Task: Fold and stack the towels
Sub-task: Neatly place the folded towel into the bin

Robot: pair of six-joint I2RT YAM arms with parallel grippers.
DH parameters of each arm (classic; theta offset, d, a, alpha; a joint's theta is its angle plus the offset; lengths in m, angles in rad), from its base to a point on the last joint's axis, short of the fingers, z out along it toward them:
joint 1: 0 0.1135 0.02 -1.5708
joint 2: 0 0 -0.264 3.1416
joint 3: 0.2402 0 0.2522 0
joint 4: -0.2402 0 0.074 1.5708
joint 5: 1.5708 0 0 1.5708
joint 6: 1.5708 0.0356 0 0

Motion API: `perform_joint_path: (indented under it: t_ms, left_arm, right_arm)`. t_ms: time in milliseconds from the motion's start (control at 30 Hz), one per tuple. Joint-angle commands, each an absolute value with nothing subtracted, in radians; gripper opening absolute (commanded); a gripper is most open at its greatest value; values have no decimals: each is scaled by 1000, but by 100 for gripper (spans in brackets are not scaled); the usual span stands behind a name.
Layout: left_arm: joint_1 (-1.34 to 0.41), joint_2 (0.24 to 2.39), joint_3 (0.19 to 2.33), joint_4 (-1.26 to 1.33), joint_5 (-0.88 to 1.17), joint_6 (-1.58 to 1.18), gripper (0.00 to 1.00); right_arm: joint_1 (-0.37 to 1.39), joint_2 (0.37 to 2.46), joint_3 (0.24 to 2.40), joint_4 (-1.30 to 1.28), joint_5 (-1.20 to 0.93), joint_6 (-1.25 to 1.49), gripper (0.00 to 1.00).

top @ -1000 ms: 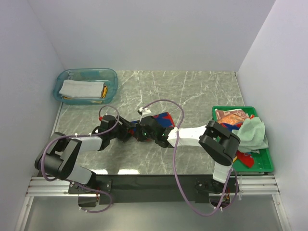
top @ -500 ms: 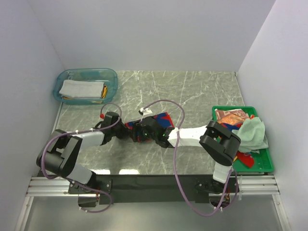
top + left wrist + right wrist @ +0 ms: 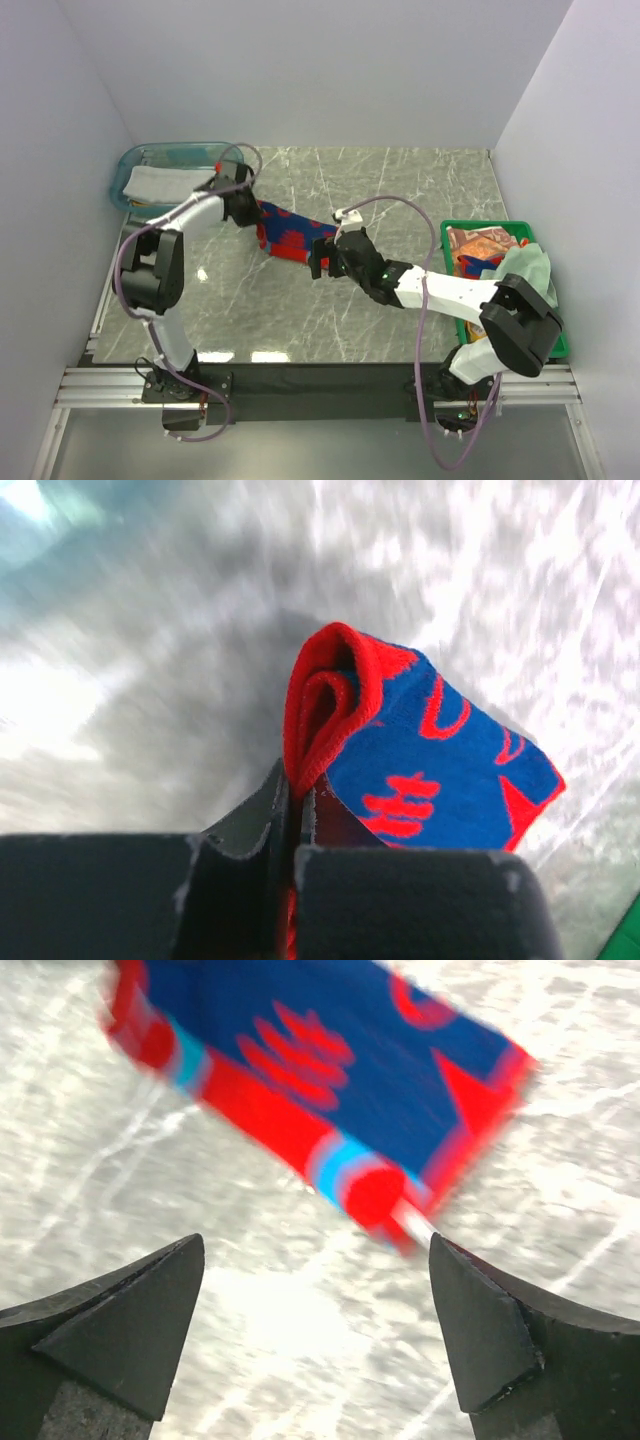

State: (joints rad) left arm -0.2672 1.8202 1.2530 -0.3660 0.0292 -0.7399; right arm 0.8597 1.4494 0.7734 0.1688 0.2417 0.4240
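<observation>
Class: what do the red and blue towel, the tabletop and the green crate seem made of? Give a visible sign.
Red and blue towel: soft cloth, matt; it folds into a rolled edge.
Tabletop: probably polished marble or a lookalike; grey veining, glare spots.
Green crate: likely plastic; smooth, uniform colour.

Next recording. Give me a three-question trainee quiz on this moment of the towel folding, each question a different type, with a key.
1. True or false: the right gripper is open with nothing between its fingers.
2. Which holds the red and blue towel? A the left gripper; B the right gripper; C both.
3. Fill in: the pale green towel lies in the green ____.
Key: 1 true; 2 A; 3 crate.
</observation>
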Motion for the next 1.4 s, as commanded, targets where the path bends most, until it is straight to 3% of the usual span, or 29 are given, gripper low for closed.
perform_joint_path:
  t_ms: [0,200,400,900,1367]
  left_arm:
    - [-186,1882,1459,-537,5,-568,1]
    - [-117,2009,1849,-754,-35,-434,1]
    - [-37,2101,2086,-899,-87,-341,1]
    - [92,2187,2195,-881,-265,-155,1]
    - [156,2220,2238,-778,-235,-239,1]
  right_arm:
    - [864,1425,739,169,313,333,100]
    - [861,1466,747,189,279,285,99]
    - [862,1474,744,209,285,273,96]
    - [864,1477,715,248,294,278,90]
    - [870,1500,727,235,318,285,92]
